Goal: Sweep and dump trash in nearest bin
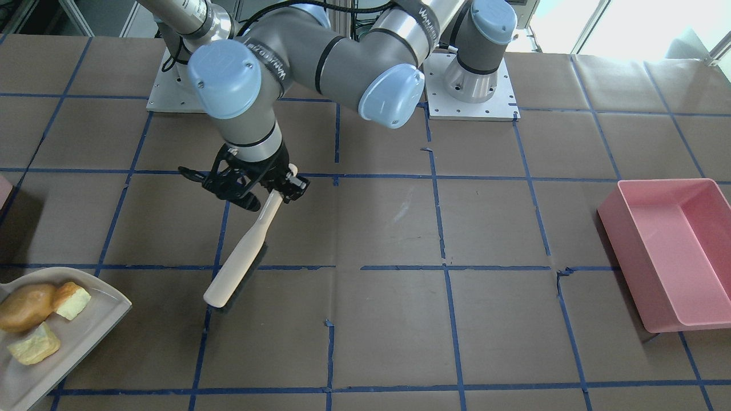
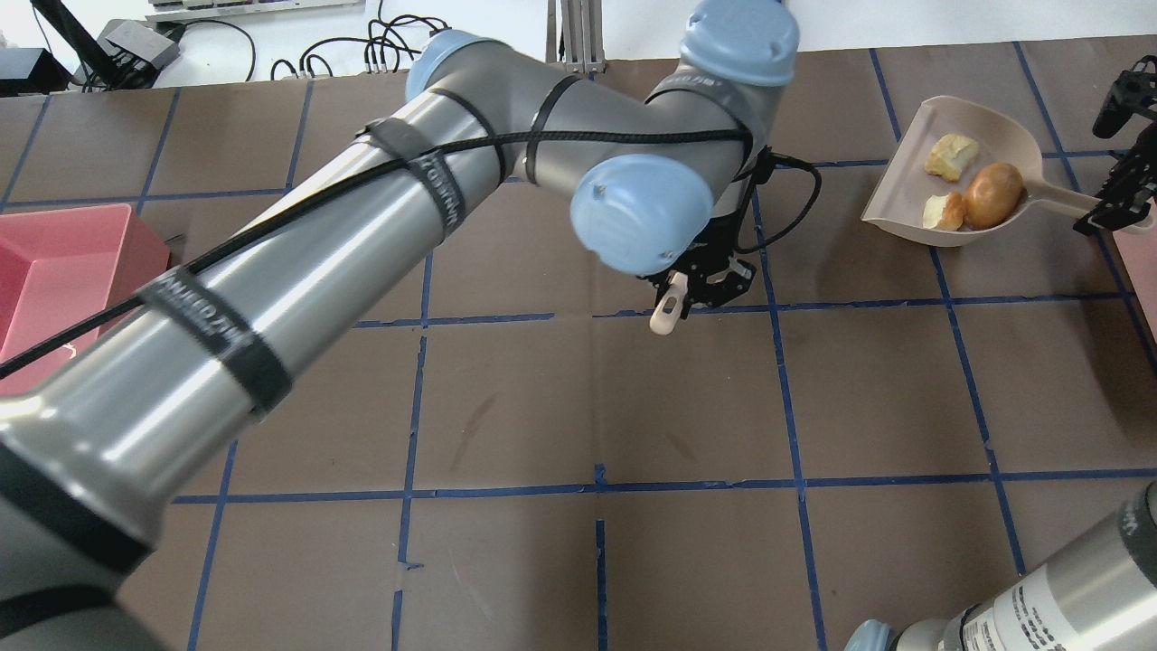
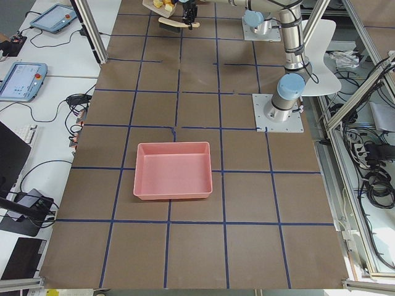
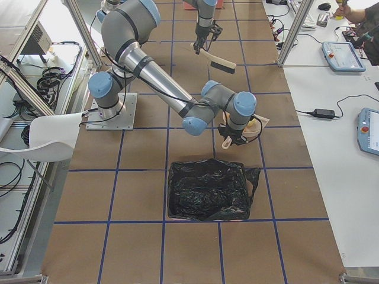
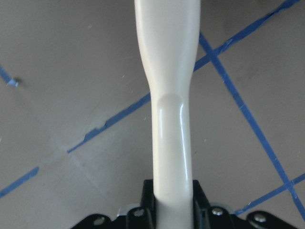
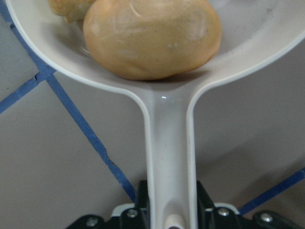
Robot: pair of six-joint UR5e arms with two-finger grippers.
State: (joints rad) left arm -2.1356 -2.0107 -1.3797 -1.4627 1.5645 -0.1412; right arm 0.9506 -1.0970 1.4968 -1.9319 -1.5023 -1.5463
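Gripping the brush (image 1: pixel 243 257) by its handle, the left gripper (image 1: pixel 278 193) is clamped shut on it in the front view. The brush is tilted with its head low near mid-table (image 1: pixel 400 319); I cannot tell whether the bristles touch. The dustpan (image 1: pixel 85 337) at the lower left corner carries all the trash (image 1: pixel 25 307): one tan lump and two pale chunks. The bin (image 1: pixel 2 191) shows only as a pink corner at the left edge, near the pan. The tub (image 1: pixel 674 251) sits well apart at the right.

Overhead: the right gripper (image 2: pixel 1098 215) is closed on the pan's handle. The trash lies in the pan, the lump nearest the handle. The bin's pink edge is just beside that gripper.

Left side view: the tub is near the middle of the table; the left gripper is far off, holding the brush, and the right one is out of view.

Right side view: the pan is at the near arm's gripper, with a black bag (image 4: pixel 210 189) near it.

Left wrist: the brush handle is pinched between the fingers.

Right wrist: the pan handle is pinched likewise, with the lump at the pan's throat.
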